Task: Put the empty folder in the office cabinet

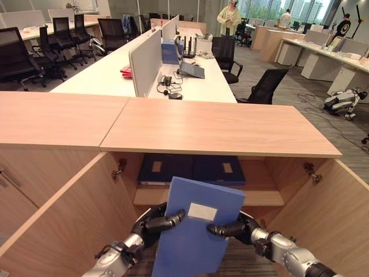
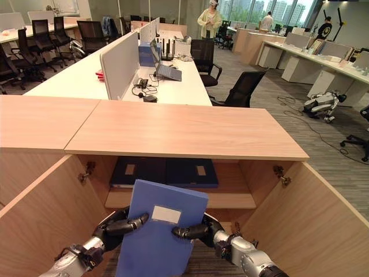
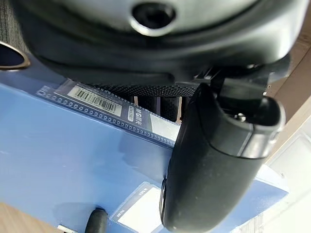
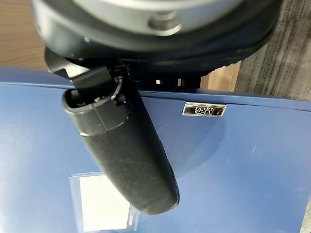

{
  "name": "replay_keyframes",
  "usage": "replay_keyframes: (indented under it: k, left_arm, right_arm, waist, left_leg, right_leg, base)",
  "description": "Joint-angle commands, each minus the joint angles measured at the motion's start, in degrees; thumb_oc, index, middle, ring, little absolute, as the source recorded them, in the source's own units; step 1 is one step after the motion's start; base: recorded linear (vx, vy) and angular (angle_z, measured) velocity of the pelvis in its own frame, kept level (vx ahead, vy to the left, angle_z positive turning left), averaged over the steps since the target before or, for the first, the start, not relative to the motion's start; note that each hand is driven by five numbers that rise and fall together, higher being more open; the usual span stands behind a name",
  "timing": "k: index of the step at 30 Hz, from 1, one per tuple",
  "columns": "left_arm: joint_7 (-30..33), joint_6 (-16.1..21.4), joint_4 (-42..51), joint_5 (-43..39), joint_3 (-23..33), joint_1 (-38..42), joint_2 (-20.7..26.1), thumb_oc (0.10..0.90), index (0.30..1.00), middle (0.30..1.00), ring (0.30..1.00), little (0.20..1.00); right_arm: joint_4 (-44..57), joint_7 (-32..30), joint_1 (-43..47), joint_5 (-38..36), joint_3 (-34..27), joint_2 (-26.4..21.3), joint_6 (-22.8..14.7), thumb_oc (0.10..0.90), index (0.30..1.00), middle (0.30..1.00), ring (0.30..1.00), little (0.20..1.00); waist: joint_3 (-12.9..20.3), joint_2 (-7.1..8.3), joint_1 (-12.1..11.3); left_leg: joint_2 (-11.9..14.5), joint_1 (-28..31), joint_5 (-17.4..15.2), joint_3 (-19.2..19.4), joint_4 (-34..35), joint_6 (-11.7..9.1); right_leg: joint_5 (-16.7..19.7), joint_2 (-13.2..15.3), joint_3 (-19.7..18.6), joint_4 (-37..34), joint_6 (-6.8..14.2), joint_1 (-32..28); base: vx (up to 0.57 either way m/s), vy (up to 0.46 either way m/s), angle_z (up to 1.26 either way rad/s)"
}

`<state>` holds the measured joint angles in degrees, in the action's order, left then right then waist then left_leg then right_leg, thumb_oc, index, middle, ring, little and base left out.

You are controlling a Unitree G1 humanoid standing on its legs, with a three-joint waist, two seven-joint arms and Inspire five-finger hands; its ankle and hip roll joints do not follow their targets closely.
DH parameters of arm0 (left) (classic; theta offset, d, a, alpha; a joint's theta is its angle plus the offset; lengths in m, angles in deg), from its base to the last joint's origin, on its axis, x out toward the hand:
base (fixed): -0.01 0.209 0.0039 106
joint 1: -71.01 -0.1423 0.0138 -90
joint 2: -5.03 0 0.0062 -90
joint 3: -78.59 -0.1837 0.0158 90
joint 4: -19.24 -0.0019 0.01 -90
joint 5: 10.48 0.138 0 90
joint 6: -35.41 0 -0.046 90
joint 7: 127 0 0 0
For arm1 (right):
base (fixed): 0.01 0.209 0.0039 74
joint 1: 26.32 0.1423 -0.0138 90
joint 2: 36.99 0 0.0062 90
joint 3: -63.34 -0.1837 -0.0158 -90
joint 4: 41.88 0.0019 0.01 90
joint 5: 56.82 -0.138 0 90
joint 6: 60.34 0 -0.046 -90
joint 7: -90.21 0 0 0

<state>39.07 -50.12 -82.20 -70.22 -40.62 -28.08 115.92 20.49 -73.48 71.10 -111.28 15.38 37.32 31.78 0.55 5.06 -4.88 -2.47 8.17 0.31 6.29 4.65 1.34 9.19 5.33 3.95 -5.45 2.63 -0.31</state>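
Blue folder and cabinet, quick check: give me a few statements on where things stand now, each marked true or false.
1. Both the left hand and the right hand grip the blue folder. True.
2. The cabinet doors are closed. False: both stand open.
3. Dark folders already lie on the shelf inside. True.
4. The blue folder rests on the cabinet's top. False: it is held in front of the opening, below the shelf.
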Motion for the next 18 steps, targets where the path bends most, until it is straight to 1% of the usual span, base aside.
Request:
replay_keyframes:
  k: [1, 2, 3, 6, 7, 8, 11, 12, 13, 14, 16, 17, 18]
  left_arm:
    - [-10.22, 1.9, 17.78, 1.61, -20.47, 22.28, -20.7, 0.4, 0.3, 0.3, 0.3, 0.3]
    - [-9.62, 2.32, 19.6, 0.4, -20.42, 22.43, -22.45, 0.4, 0.3, 0.3, 0.3, 0.3]
    - [-9.25, 2.66, 20.15, 0.56, -20.23, 22.72, -22.47, 0.4, 0.3, 0.3, 0.3, 0.3]
    - [-8.6, 2.78, 21.51, -0.06, -18.85, 21.63, -23.03, 0.4, 0.3, 0.3, 0.3, 0.3]
    - [-8.45, 2.66, 20.99, 0.25, -17.15, 20.63, -23.42, 0.4, 0.3, 0.3, 0.3, 0.3]
    - [-8.47, 2.41, 20.76, 0.22, -16.58, 20.13, -23.73, 0.4, 0.3, 0.3, 0.3, 0.3]
    - [-8.49, 1.76, 20.46, -0.17, -14.86, 18.53, -23.9, 0.4, 0.3, 0.3, 0.3, 0.3]
    - [-8.53, 1.58, 19.99, 0.0, -13.14, 17.46, -23.62, 0.4, 0.3, 0.3, 0.3, 0.3]
    - [-8.61, 1.41, 19.63, 0.04, -12.6, 17.04, -23.54, 0.4, 0.3, 0.3, 0.3, 0.3]
    - [-8.89, 0.68, 17.53, 0.1, -10.08, 15.08, -23.84, 0.4, 0.3, 0.3, 0.3, 0.3]
    - [-9.0, 0.68, 17.4, 0.12, -10.03, 15.05, -23.9, 0.4, 0.3, 0.3, 0.3, 0.3]
    - [-8.58, -0.48, 14.13, 1.55, -7.01, 12.74, -23.72, 0.8, 0.9, 0.9, 0.9, 0.9]
    - [-8.21, -0.76, 12.67, 2.61, -5.9, 12.0, -23.46, 0.8, 0.9, 0.9, 0.9, 0.9]
  right_arm:
    - [14.41, 14.77, 14.5, 1.48, 18.5, 22.31, -1.93, 0.8, 0.9, 0.9, 0.9, 0.9]
    - [14.85, 14.44, 14.1, 0.51, 18.35, 23.61, -2.26, 0.8, 0.9, 0.9, 0.9, 0.9]
    - [14.93, 14.42, 13.62, 0.07, 17.95, 24.21, -2.19, 0.4, 0.3, 0.3, 0.3, 0.3]
    - [15.09, 14.53, 11.06, -2.91, 15.93, 26.51, -1.05, 0.4, 0.3, 0.3, 0.3, 0.3]
    - [13.87, 14.19, 8.73, -4.72, 13.46, 27.64, -0.13, 0.4, 0.3, 0.3, 0.3, 0.3]
    - [13.21, 14.04, 8.02, -4.88, 12.73, 28.12, 0.19, 0.4, 0.3, 0.3, 0.3, 0.3]
    - [12.65, 14.62, 5.66, -6.13, 10.47, 29.19, 1.57, 0.4, 0.3, 0.3, 0.3, 0.3]
    - [11.62, 14.73, 3.56, -7.2, 8.23, 29.62, 2.29, 0.4, 0.3, 0.3, 0.3, 0.3]
    - [11.25, 14.78, 3.04, -7.26, 7.88, 29.54, 2.43, 0.4, 0.3, 0.3, 0.3, 0.3]
    - [11.51, 14.55, 0.9, -8.5, 5.4, 30.24, 2.68, 0.4, 0.3, 0.3, 0.3, 0.3]
    - [11.48, 14.57, 0.85, -8.5, 5.43, 30.26, 2.69, 0.4, 0.3, 0.3, 0.3, 0.3]
    - [11.31, 13.8, -2.09, -10.12, 1.92, 32.37, 3.09, 0.4, 0.3, 0.3, 0.3, 0.3]
    - [11.32, 13.2, -3.1, -10.46, 0.51, 33.45, 2.91, 0.4, 0.3, 0.3, 0.3, 0.3]
  waist:
    - [-1.03, -2.44, 0.67]
    - [-1.06, -2.44, 0.57]
    - [-1.03, -2.58, 0.55]
    - [-0.97, -2.51, 0.51]
    - [-1.02, -2.61, 0.59]
    - [-0.99, -2.58, 0.6]
    - [-0.92, -2.65, 0.66]
    - [-0.92, -2.71, 0.79]
    - [-0.92, -2.68, 0.79]
    - [-0.87, -2.76, 0.99]
    - [-0.82, -2.76, 1.01]
    - [-0.81, -2.98, 1.17]
    - [-0.71, -3.07, 1.25]
  left_leg:
    - [0.85, -0.79, -3.83, -4.87, 0.35, -1.88]
    - [0.86, -0.82, -3.8, -4.91, 0.35, -1.9]
    - [0.86, -0.84, -3.77, -4.9, 0.35, -1.9]
    - [0.9, -0.84, -3.78, -4.88, 0.35, -1.92]
    - [0.93, -0.7, -3.86, -4.85, 0.35, -1.92]
    - [0.92, -0.75, -3.82, -4.87, 0.35, -1.91]
    - [0.95, -0.8, -3.82, -4.82, 0.35, -1.9]
    - [0.96, -0.81, -3.84, -4.76, 0.35, -1.91]
    - [0.99, -0.83, -3.85, -4.75, 0.35, -1.91]
    - [1.06, -0.76, -3.94, -4.62, 0.35, -1.88]
    - [1.06, -0.76, -3.95, -4.61, 0.35, -1.88]
    - [1.09, -0.59, -4.1, -4.56, 0.35, -1.83]
    - [1.11, -0.49, -4.27, -4.5, 0.35, -1.8]
  right_leg:
    - [-5.1, -2.81, 1.58, 0.45, -0.81, -5.92]
    - [-5.17, -2.83, 1.62, 0.45, -0.84, -5.91]
    - [-5.19, -2.85, 1.61, 0.45, -0.83, -5.89]
    - [-5.24, -2.85, 1.6, 0.45, -0.87, -5.93]
    - [-5.37, -2.87, 1.63, 0.45, -0.89, -6.05]
    - [-5.36, -2.85, 1.62, 0.45, -0.9, -5.99]
    - [-5.45, -2.86, 1.62, 0.45, -0.94, -5.98]
    - [-5.49, -2.88, 1.62, 0.45, -0.93, -5.96]
    - [-5.52, -2.89, 1.59, 0.45, -0.94, -5.95]
    - [-5.62, -2.92, 1.49, 0.45, -0.92, -5.99]
    - [-5.63, -2.92, 1.48, 0.45, -0.92, -5.98]
    - [-5.73, -2.97, 1.42, 0.45, -0.9, -6.14]
    - [-5.85, -2.98, 1.38, 0.45, -0.87, -6.23]
  base:
    - [0.0, 0.0, 0.0]
    - [0.0, 0.0, 0.0]
    - [0.0, -0.017, -0.05]
    - [0.0, -0.009, -0.03]
    - [0.0, 0.0, 0.0]
    - [0.0, 0.0, 0.0]
    - [0.0, 0.0, 0.0]
    - [0.0, 0.0, 0.0]
    - [0.0, 0.0, 0.0]
    - [0.0, 0.0, 0.0]
    - [0.0, 0.0, 0.0]
    - [0.0, 0.0, 0.0]
    - [0.05, 0.005, -0.01]
